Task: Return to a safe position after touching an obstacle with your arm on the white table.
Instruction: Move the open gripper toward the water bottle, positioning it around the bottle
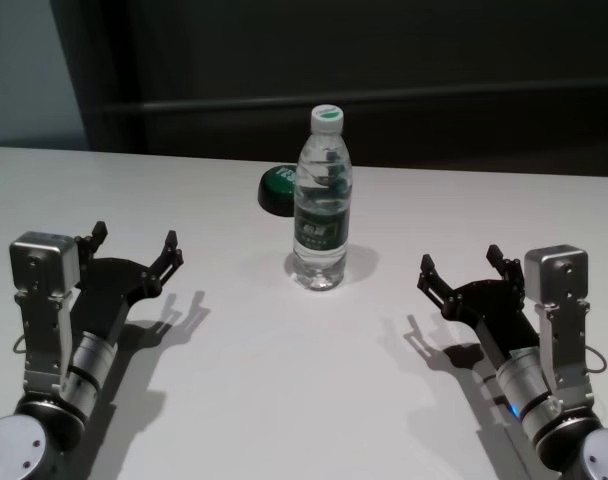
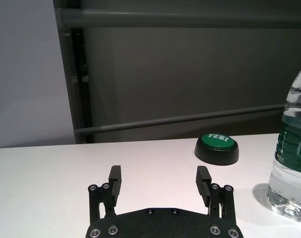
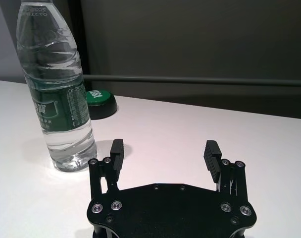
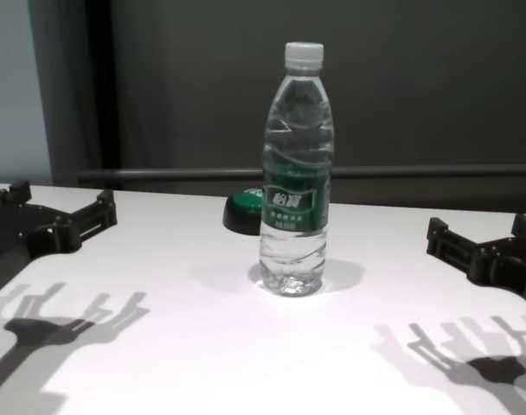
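The obstacle, a tall clear water bottle (image 1: pixel 322 200) with a white cap and dark green label, stands upright mid-table on the white table (image 1: pixel 284 380). It also shows in the chest view (image 4: pixel 295 173), the left wrist view (image 2: pixel 294 158) and the right wrist view (image 3: pixel 56 89). My left gripper (image 1: pixel 134 250) is open and empty, low over the table well to the bottle's left; it also shows in the left wrist view (image 2: pixel 160 183). My right gripper (image 1: pixel 462 268) is open and empty, well to the bottle's right; it also shows in the right wrist view (image 3: pixel 164 156). Neither touches the bottle.
A low black-and-green dome button (image 1: pixel 279 188) sits just behind the bottle, slightly left. It also shows in the left wrist view (image 2: pixel 217 148). A dark wall with a horizontal rail (image 4: pixel 419 173) runs behind the table's far edge.
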